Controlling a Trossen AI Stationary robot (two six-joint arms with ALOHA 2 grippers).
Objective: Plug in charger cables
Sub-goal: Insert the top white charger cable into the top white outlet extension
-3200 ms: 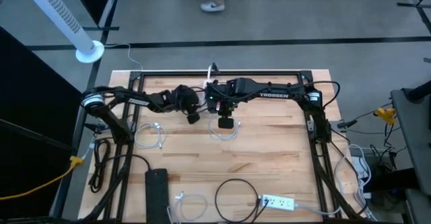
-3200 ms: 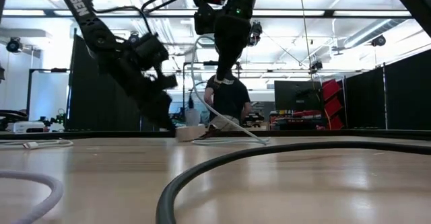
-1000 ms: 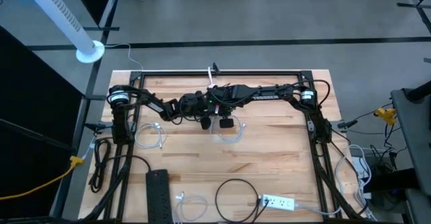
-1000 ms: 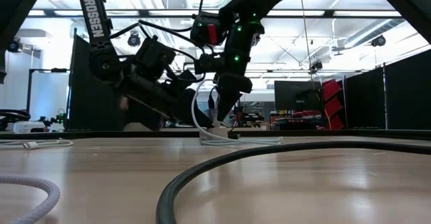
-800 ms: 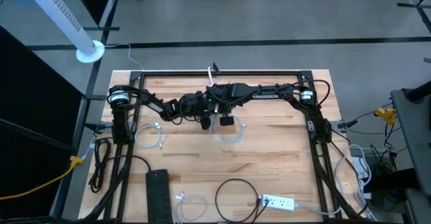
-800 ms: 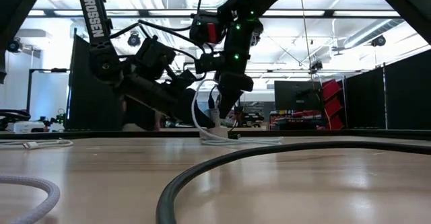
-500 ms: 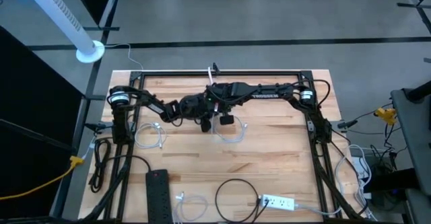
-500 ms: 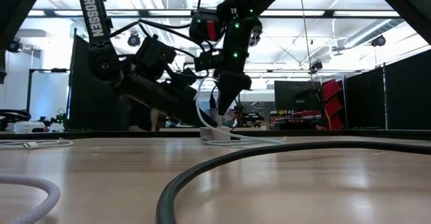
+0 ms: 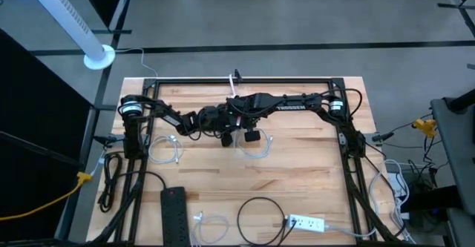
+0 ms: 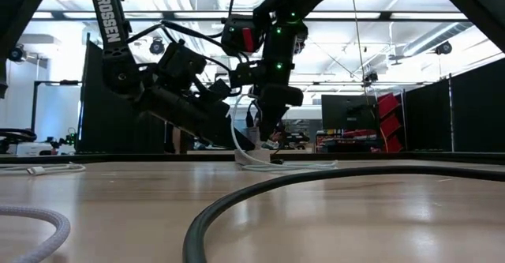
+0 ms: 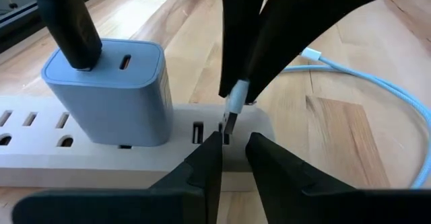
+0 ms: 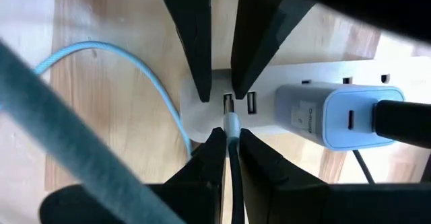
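Across the wooden tabletop (image 9: 297,173) I count three power strips: a black one (image 9: 172,211) at the near edge, a white one (image 9: 306,222) near the black loop, and the white strip (image 11: 135,146) at the far middle where both my arms meet. That far strip is my landmark. One pale blue charger block (image 11: 111,93) stands plugged into it, with a dark cable leaving its top. Loose charger cables lie about: one white coil (image 9: 165,150) to the strip's left, one white coil (image 9: 208,225) by the near edge, one black loop (image 9: 260,219) beside it, and one dark cable (image 9: 111,179) at the left edge. My right claw (image 12: 229,140) is pinched narrow on the pale blue charger cable (image 12: 135,83), holding its small plug end (image 11: 232,106) right over the strip's USB ports, at the strip's end. My left claw (image 11: 232,146) sits on the strip's near side below that plug, its fingers a narrow gap apart, holding nothing.
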